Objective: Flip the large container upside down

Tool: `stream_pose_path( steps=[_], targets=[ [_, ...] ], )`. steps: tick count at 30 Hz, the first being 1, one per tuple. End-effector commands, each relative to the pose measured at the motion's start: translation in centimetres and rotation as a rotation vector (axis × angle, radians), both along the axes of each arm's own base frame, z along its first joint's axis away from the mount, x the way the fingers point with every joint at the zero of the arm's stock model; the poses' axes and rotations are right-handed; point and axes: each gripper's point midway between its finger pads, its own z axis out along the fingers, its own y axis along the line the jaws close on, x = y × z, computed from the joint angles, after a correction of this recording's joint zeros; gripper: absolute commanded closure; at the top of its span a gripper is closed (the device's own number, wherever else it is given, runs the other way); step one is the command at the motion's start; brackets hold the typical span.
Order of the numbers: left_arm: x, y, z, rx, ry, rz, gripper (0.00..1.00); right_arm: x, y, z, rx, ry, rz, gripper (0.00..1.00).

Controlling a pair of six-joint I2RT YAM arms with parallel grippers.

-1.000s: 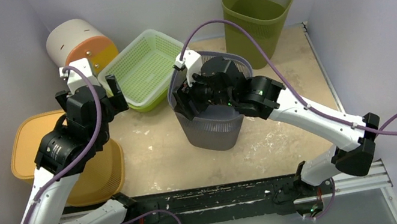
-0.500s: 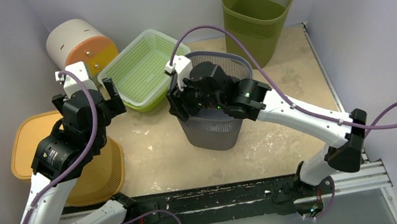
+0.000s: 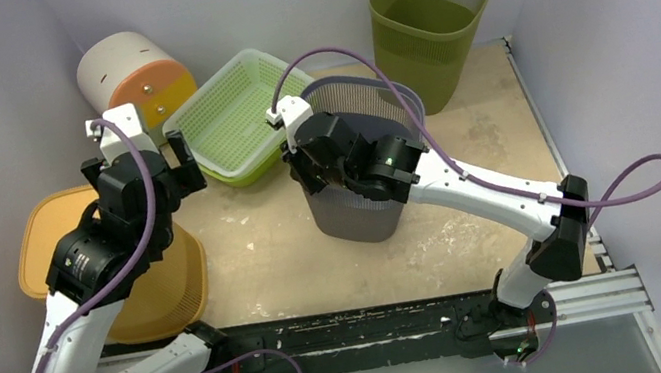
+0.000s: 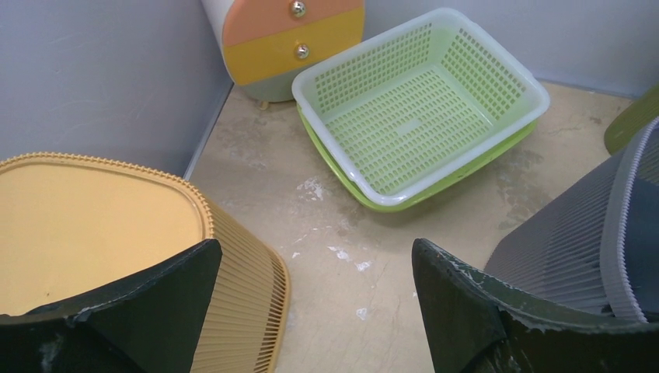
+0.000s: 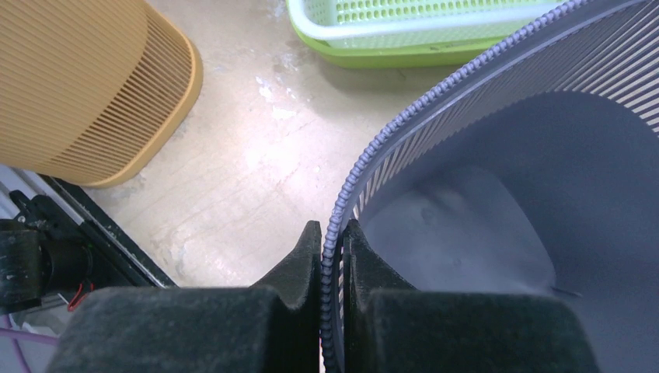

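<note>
The large container, a grey slatted basket (image 3: 361,212), stands mouth-up at the table's middle, leaning slightly. My right gripper (image 3: 309,172) is shut on its beaded rim at the near-left side. In the right wrist view one finger is outside and one inside the wall, pinching the rim (image 5: 373,148) at the right gripper (image 5: 332,225). The grey floor of the basket (image 5: 466,217) shows inside. My left gripper (image 3: 141,167) hangs open to the left, holding nothing. Its wide-apart fingers frame bare table at the left gripper (image 4: 315,256), with the basket's side (image 4: 567,249) at right.
An orange slatted container (image 3: 62,241) lies upside down at the left edge, under my left arm. A green mesh tray (image 3: 238,111) sits behind, next to a white and orange drawer unit (image 3: 131,78). An olive bin (image 3: 429,23) stands at the back right.
My right gripper has closed onto the grey basket's rim and drawn leftward, and the basket has shifted and tipped a little. The left arm pulled slightly left, still open.
</note>
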Motion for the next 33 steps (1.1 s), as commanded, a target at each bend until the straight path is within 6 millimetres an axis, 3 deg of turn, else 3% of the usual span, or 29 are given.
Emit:
stream_pose_path(
  steps=[1, 2, 4, 5, 6, 8, 10, 13, 17, 20, 25, 33],
  targets=[
    [-0.8, 0.7, 2.8, -0.038, -0.068, 0.007, 0.1, -0.8, 1.1, 4.9, 0.199, -0.016, 0.002, 1.0],
    [-0.9, 0.8, 3.3, -0.043, -0.074, 0.006, 0.1, -1.3, 1.7, 5.8, 0.256, -0.018, 0.037, 1.0],
    [-1.1, 0.9, 4.1, -0.05, -0.086, 0.003, 0.1, -2.3, 2.5, 10.0, 0.457, -0.073, 0.099, 1.0],
    [-1.2, 1.1, 4.5, -0.053, -0.092, 0.005, 0.1, -3.1, 2.3, 11.2, 0.524, -0.078, 0.123, 1.0],
    [-1.3, 1.1, 5.0, -0.057, -0.098, 0.004, 0.1, -3.9, 1.9, 14.4, 0.656, -0.125, 0.152, 1.0],
    [-1.5, 1.3, 5.7, -0.063, -0.11, 0.004, 0.1, -5.1, 1.2, 17.3, 0.824, -0.154, 0.184, 1.0],
    [-1.7, 1.5, 6.2, -0.065, -0.113, 0.006, 0.1, -6.1, 0.4, 19.1, 0.968, -0.163, 0.204, 1.0],
    [-1.8, 1.6, 6.7, -0.063, -0.114, 0.004, 0.1, -7.1, -0.6, 19.5, 1.131, -0.141, 0.224, 1.0],
    [-1.9, 1.6, 7.4, -0.064, -0.116, 0.001, 0.1, -8.0, -1.3, 18.6, 1.276, -0.113, 0.254, 1.0],
    [-2.0, 1.6, 7.6, -0.065, -0.116, -0.001, 0.1, -7.8, -1.9, 16.7, 1.313, -0.095, 0.222, 1.0],
    [-1.8, 1.5, 7.1, -0.058, -0.108, 0.003, 0.1, -7.1, -1.2, 11.2, 1.25, 0.01, 0.159, 1.0],
    [-1.2, 1.0, 6.2, -0.048, -0.093, -0.003, 0.1, -5.3, -4.6, 4.9, 1.108, 0.025, -0.072, 1.0]
  ],
)
